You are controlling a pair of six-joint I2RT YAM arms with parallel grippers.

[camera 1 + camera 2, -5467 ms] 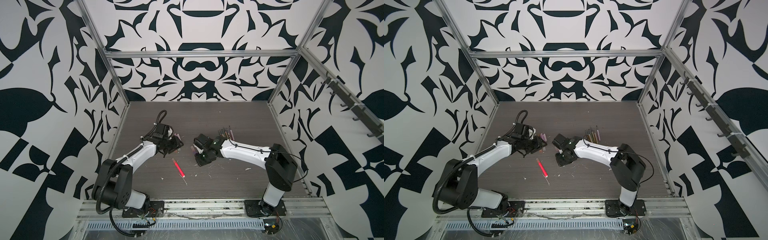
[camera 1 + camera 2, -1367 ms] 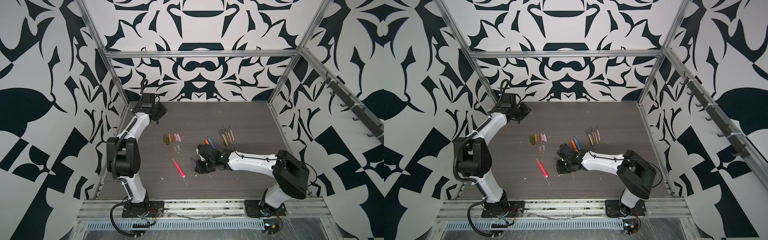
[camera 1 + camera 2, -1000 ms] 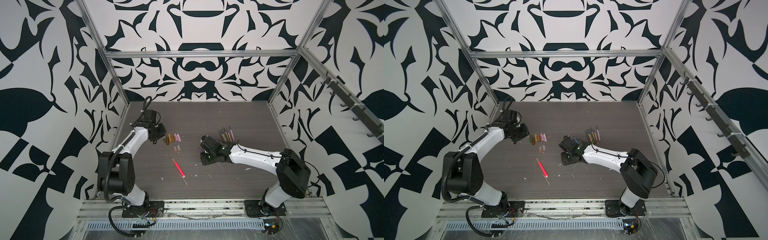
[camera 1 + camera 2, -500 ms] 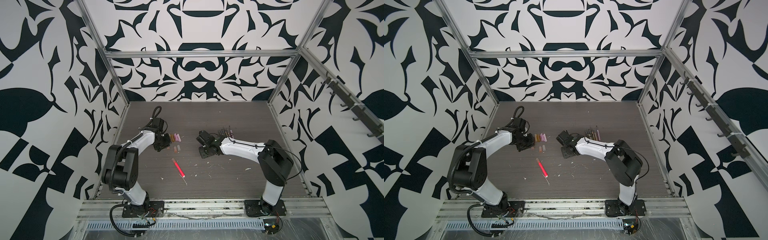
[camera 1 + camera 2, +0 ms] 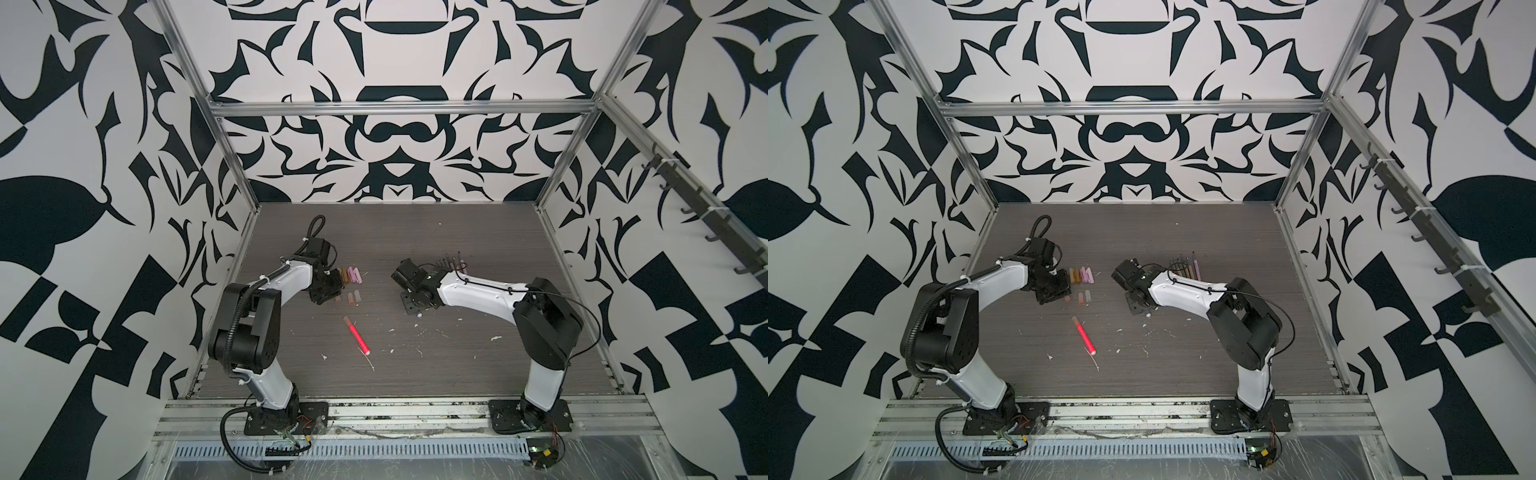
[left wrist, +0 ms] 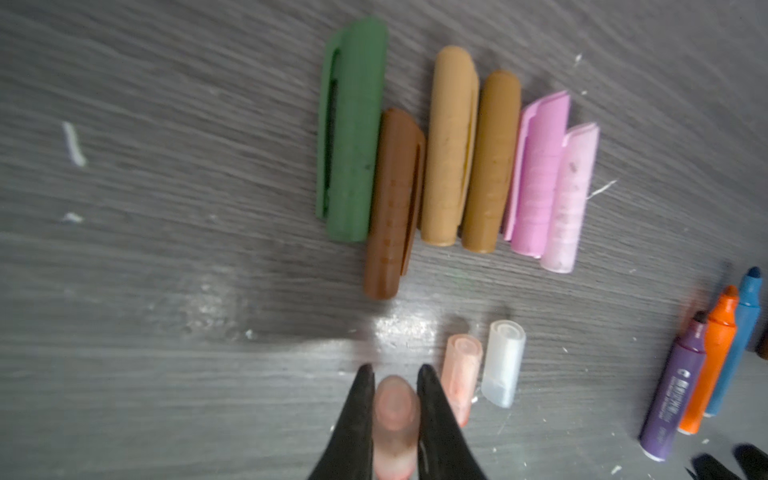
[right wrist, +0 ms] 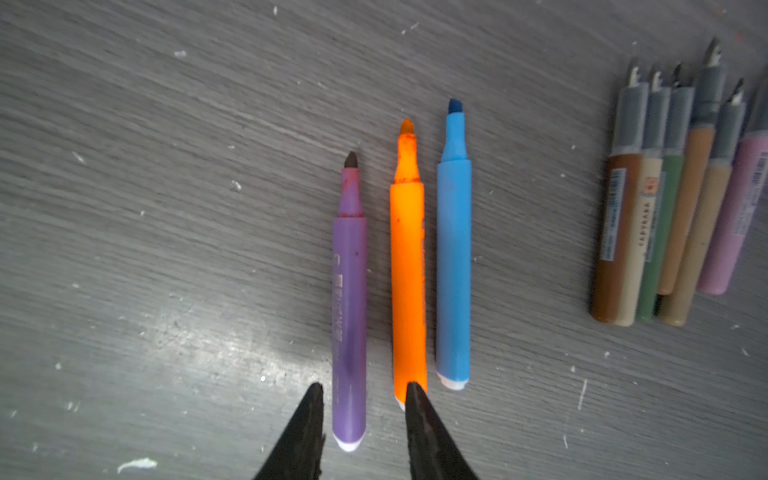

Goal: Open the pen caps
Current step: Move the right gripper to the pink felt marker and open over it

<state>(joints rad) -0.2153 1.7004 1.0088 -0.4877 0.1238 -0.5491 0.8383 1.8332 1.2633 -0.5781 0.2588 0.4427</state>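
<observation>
Swung in since moments earlier, the left gripper (image 6: 395, 370) clamped a translucent pink cap (image 6: 395, 415); the right gripper (image 7: 363, 386), jaws parted, straddled the purple pen (image 7: 349, 291) at its tail.

Top views: we look down from high at the front, far off, over the whole table (image 5: 457, 374).
Wrist views: we look down from close above the table; both share the purple pen (image 6: 673, 395).

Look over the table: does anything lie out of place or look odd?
Yes. One bright pink pen lies alone and slanted mid-table, apart from the tidy rows of caps and thin pens. White scraps litter the tabletop around it.
</observation>
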